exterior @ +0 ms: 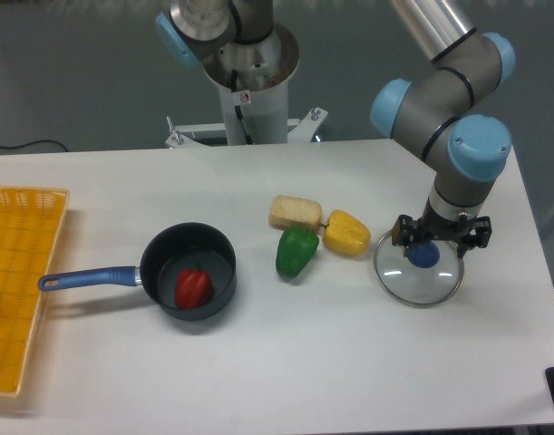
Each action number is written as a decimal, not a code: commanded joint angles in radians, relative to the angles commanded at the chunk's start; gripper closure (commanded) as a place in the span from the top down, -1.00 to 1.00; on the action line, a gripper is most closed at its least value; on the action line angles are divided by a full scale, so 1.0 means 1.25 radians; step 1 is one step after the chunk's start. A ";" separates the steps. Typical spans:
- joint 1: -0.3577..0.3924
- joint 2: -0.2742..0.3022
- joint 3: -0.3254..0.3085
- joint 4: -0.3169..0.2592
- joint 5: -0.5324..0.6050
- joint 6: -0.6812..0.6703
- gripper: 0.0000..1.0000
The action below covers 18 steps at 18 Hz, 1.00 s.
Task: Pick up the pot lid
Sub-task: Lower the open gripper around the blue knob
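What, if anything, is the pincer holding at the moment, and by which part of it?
Nothing is held: the pincer is open over the pot lid, its jaws apart.

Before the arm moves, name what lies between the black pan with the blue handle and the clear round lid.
The green pepper, with the yellow vegetable nearer the lid, as the fixed camera view shows.
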 joint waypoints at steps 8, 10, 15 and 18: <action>0.007 -0.001 -0.017 0.009 0.000 -0.001 1.00; 0.006 -0.004 -0.023 0.015 0.001 -0.002 1.00; 0.006 -0.006 -0.045 0.043 0.001 -0.002 1.00; 0.005 -0.011 -0.047 0.048 0.001 -0.013 1.00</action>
